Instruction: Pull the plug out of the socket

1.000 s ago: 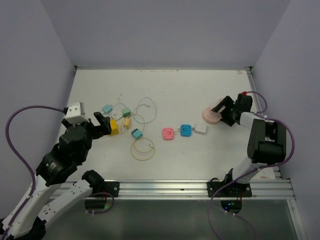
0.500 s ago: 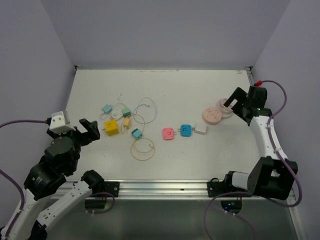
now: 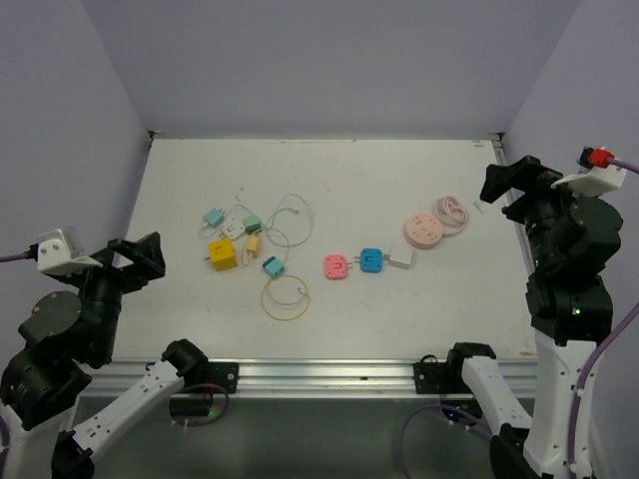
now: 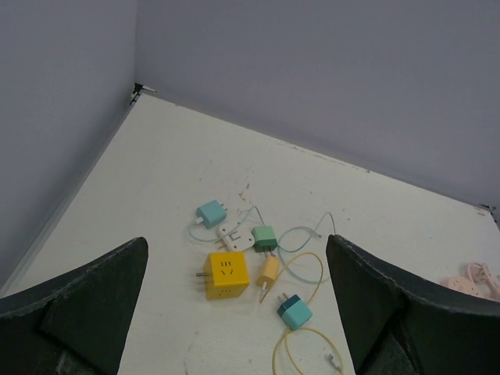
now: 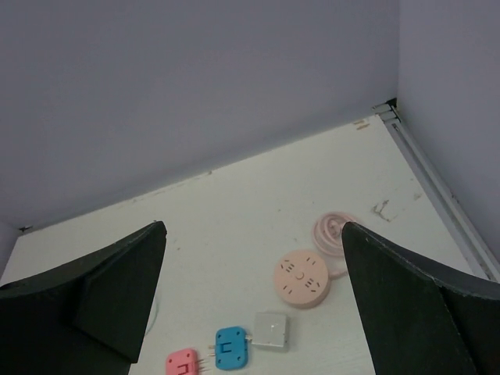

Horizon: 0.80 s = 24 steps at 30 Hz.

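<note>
A white table is seen from above, with a robot arm at each near corner. The left end effector is raised at the table's left edge, its two dark fingers spread wide and holding nothing. The right end effector is raised at the right edge, also spread wide and empty.

Near the middle of the table lies a blue socket with a white plug against its right side – they appear joined. A pink socket lies just left of the blue one. Up and to the right sits a round pink power strip, its coiled pink cord beside it.

On the left is a loose cluster – a yellow cube socket, a teal plug, a green plug, a small yellow plug and a blue-green plug, with thin cables looping among them.
</note>
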Tool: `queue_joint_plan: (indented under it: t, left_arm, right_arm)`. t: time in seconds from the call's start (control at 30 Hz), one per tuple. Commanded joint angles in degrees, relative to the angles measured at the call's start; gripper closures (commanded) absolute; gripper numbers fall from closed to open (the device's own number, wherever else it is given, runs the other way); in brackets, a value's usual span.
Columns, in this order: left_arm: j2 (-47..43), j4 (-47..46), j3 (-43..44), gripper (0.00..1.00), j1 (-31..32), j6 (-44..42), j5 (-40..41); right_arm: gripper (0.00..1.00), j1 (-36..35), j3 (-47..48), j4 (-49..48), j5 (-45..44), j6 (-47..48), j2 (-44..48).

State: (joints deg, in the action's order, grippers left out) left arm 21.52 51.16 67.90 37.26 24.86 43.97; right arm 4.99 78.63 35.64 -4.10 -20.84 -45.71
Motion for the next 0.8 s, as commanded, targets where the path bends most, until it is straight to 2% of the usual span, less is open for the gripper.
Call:
queue_joint_plan:
  t: [0.0, 0.23, 0.43, 0.77]
  left_arm:
    - [1.59, 0.79, 3.99, 0.00, -0.17, -4.72, 1.47]
    - [1.25, 3.69, 9.71, 0.00, -0.17, -6.49, 4.37]
    - [-0.60, 2.37, 9.36, 0.00, -0.08, -5.79, 7.97]
    - [-2.97, -0.97, 5.23, 0.00, 0.10, -3.24, 11.23]
  right_arm:
    - [0.01, -4.01, 0.39, 4.00, -4.59, 4.48, 0.62]
    - [0.01, -11.23, -6.02, 2.78, -10.75, 7.57, 8.87]
    - [0.01, -12.90, -11.56, 0.49, -11.81, 7.66, 13.28]
    - [0.01, -14.13, -14.03, -1.45, -9.09, 9.94, 15.21]
